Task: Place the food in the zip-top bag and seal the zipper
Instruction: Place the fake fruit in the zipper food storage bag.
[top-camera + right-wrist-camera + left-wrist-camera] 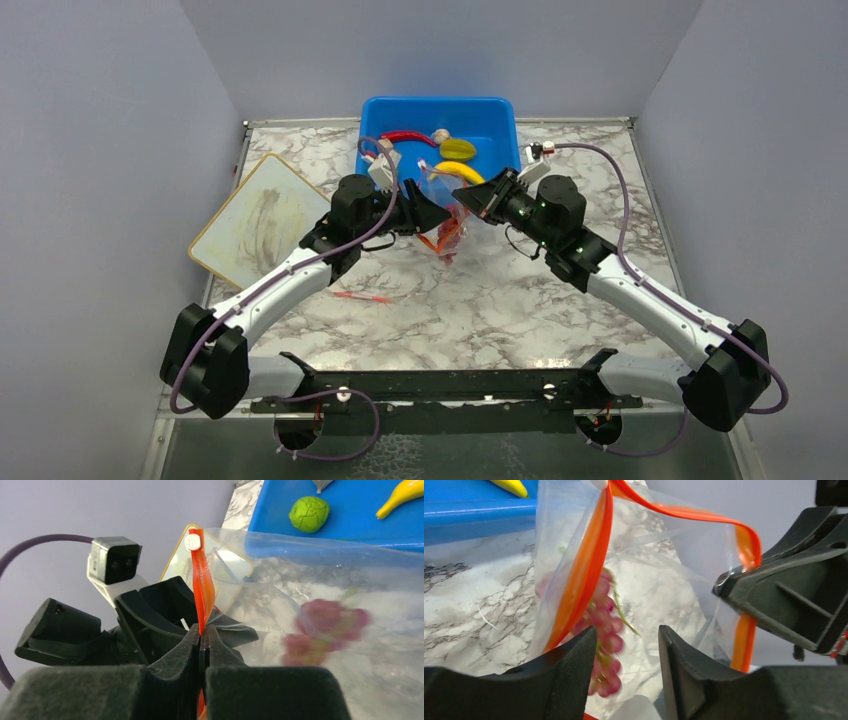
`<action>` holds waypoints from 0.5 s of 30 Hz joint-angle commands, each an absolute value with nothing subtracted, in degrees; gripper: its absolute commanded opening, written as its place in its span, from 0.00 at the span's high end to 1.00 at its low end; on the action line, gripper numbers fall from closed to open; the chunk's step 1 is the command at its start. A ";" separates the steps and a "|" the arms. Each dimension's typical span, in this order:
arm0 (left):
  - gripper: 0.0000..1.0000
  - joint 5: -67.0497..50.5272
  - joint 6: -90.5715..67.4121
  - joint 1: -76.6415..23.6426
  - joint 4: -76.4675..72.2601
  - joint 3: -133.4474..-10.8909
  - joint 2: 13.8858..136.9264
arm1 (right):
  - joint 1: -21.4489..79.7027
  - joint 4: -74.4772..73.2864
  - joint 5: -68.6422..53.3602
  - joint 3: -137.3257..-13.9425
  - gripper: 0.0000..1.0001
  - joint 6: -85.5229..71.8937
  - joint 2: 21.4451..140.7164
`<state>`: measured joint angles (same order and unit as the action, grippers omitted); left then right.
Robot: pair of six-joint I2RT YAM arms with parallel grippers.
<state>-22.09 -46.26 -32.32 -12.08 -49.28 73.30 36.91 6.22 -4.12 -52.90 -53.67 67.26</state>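
The left gripper (627, 635) has its jaws apart, which only its own wrist view makes plain. The zip-top bag (664, 580) hangs just ahead of its fingertips, with the purple grape bunch (606, 645) inside. From above, the bag is only a crumpled shape between both grippers, with the blue tub (390, 112) just beyond them. Right of the bag, the right gripper (202, 635) is clamped on the zipper (201, 585); its camera shows that pinch, and a green cabbage (309, 514) and yellow banana (400, 497) in the tub.
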 commanded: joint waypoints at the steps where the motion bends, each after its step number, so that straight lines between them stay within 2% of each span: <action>1: 0.45 -23.99 -44.89 -32.52 -11.26 -51.64 71.23 | 36.67 7.96 -5.22 -51.77 0.99 -52.15 65.49; 6: 0.34 -25.40 -45.06 -32.52 -10.37 -52.83 69.08 | 36.73 3.04 -2.84 -51.46 0.99 -49.35 64.60; 15: 0.28 -23.41 -40.86 -32.52 -6.49 -55.48 64.84 | 36.72 -7.32 4.68 -51.87 0.99 -44.29 59.20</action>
